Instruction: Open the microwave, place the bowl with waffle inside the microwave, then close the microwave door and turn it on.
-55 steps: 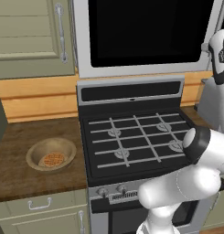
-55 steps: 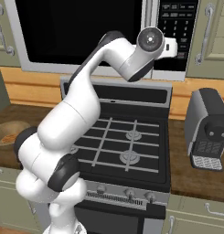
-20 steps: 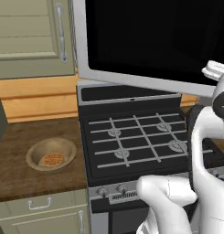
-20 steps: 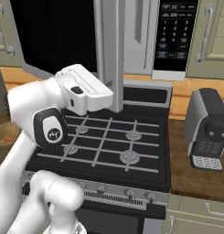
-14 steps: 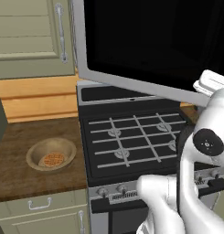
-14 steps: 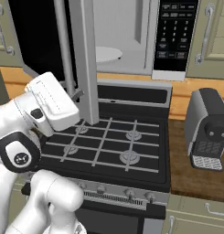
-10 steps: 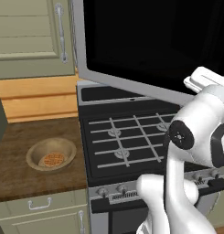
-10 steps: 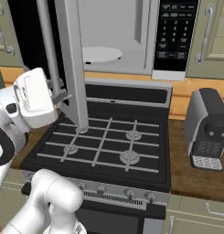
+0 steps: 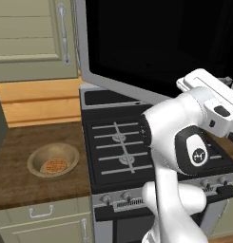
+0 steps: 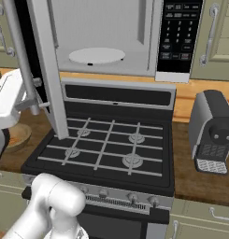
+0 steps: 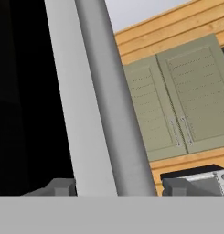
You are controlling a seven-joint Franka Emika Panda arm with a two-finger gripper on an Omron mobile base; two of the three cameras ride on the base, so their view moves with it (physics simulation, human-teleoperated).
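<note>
On counter (image 9: 13,175): one bowl (image 9: 53,160), one waffle (image 9: 53,166); microwave door (image 10: 46,65) open; jaws spread astride handle (image 11: 113,114).

You have two base cameras behind the arm, both looking forward and down. The left one faces the stove (image 9: 137,152) and the wooden surface (image 9: 13,175) beside it, with the open microwave door (image 9: 151,42) near the lens. The right one sees the same stove (image 10: 106,144) and door (image 10: 43,60) from the other side. The hand camera sits very close to the door handle (image 11: 113,114), facing cabinets (image 11: 186,100) beyond.
</note>
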